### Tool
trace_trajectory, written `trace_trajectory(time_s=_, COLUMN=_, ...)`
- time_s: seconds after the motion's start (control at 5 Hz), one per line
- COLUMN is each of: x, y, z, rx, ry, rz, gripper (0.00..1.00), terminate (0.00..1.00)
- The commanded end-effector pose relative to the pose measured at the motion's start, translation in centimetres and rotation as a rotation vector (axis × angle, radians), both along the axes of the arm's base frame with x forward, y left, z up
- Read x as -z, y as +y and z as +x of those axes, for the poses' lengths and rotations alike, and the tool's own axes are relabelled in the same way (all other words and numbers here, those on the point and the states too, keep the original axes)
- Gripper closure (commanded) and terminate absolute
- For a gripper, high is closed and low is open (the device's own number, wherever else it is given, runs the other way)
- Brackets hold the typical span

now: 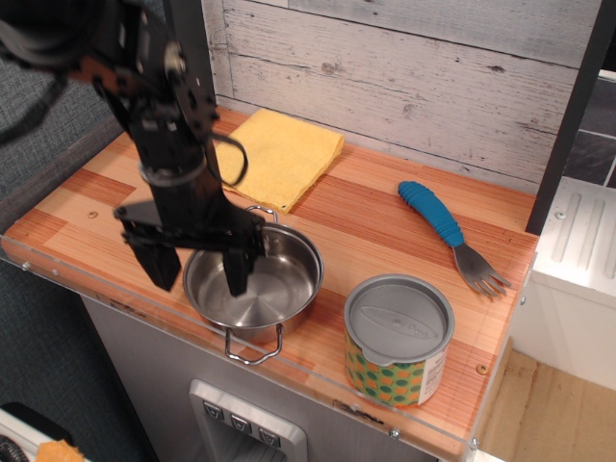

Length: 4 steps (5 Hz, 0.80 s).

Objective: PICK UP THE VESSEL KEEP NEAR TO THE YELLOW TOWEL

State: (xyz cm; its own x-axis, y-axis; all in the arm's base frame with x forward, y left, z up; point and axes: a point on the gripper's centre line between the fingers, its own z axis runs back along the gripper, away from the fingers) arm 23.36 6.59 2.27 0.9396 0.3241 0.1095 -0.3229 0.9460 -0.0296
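The vessel [269, 287] is a small shiny steel pot with two wire loop handles, at the front of the wooden counter. The yellow towel [279, 156] lies folded flat behind it, near the back wall. My black gripper [199, 276] is open and low over the pot's left rim. One finger [238, 274] reaches inside the pot. The other finger [160, 267] is outside, left of the rim. The rim's left part is hidden behind the gripper.
A green-and-yellow patterned can [398, 341] with a grey lid stands at the front, right of the pot. A fork with a blue handle [446, 228] lies at the right. A plank wall [404, 77] runs along the back. The counter's front edge [173, 332] is just below the pot.
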Motion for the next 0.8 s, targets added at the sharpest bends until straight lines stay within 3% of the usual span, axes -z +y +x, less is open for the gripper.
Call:
trace_trajectory(time_s=0.0, x=0.9, y=1.0, z=-0.4, rx=-0.064, ry=-0.058, rz=0.010, gripper=1.00, terminate=0.00)
trace_trajectory(time_s=0.6, x=-0.2, y=1.4, z=-0.8, rx=-0.098, ry=-0.075, rz=0.010, gripper=1.00, terminate=0.00)
